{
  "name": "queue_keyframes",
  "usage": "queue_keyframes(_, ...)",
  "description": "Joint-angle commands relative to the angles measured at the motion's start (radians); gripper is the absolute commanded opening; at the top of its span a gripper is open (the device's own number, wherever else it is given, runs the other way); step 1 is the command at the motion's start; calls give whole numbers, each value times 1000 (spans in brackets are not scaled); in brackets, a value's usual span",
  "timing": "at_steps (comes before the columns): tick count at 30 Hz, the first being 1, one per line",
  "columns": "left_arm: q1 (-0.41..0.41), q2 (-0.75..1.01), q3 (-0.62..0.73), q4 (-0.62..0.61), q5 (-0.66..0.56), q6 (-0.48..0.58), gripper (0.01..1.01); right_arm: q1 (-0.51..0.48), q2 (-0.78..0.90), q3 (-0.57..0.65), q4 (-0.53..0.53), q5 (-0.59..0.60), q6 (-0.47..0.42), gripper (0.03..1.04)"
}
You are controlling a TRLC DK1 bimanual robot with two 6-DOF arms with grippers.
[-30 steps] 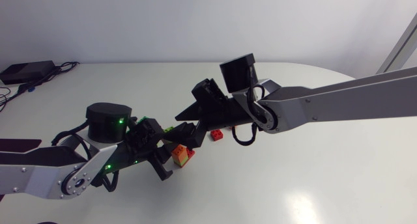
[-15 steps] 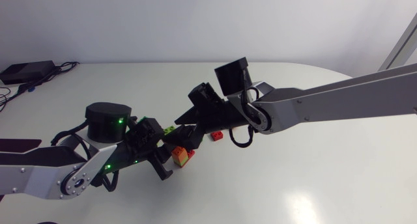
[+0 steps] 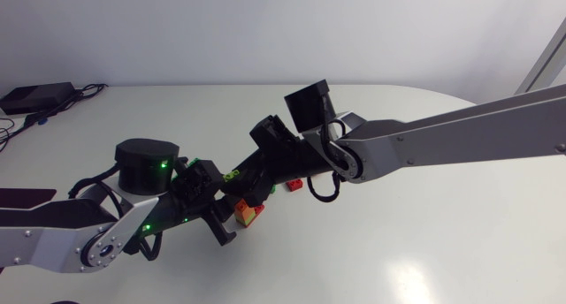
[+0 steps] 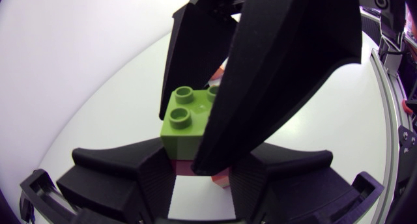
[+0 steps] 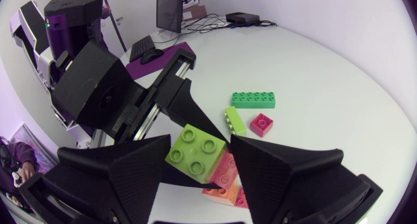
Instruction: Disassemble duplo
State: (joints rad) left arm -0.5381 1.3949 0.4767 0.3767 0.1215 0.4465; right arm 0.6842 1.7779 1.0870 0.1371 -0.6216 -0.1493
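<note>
Left tool (image 4: 201, 175): closed on the lower bricks (image 5: 225, 175) of the duplo stack, one finger on each side (the anchor, I judge).
Right tool (image 5: 199, 147): closed narrowly on the lime brick (image 5: 195, 149) at the top of the stack, with a finger on each of two opposite sides. It reaches in from the right, above my left tool.
Why held so: one grip is below and one above, so the top brick can be pried off while the rest stays put.
Stack's place: about mid-counter (image 5: 326, 87), caught between both tools.
Loose pieces: a long green brick (image 5: 254, 99), a slim lime brick (image 5: 234, 120) and a pink square brick (image 5: 262, 124) lie near the stack and apart from it (probably parts already off).
Hidden seam: in the left wrist view my right tool's finger covers part of the joint under the lime brick.
Hidden count: I cannot tell how many bricks make up the lower part.
Hidden contact: I cannot tell whether the stack rests on the counter or hangs just above it.
From above: both tools cover the stack except some lime studs.
</note>
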Motion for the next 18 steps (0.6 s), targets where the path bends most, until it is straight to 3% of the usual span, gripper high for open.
queue_keyframes(1, -6, -16, -12, 18, -6, -17, 397, 8, 37, 22, -10, 3, -10, 507)
queue_keyframes(10, -6, -27, -16, 18, -6, -17, 397, -8, 54, 54, -71, -18, -15, 352)
queue_keyframes(18, -3, -27, -20, 18, -6, -17, 397, -64, 40, 54, -57, -21, 11, 354)
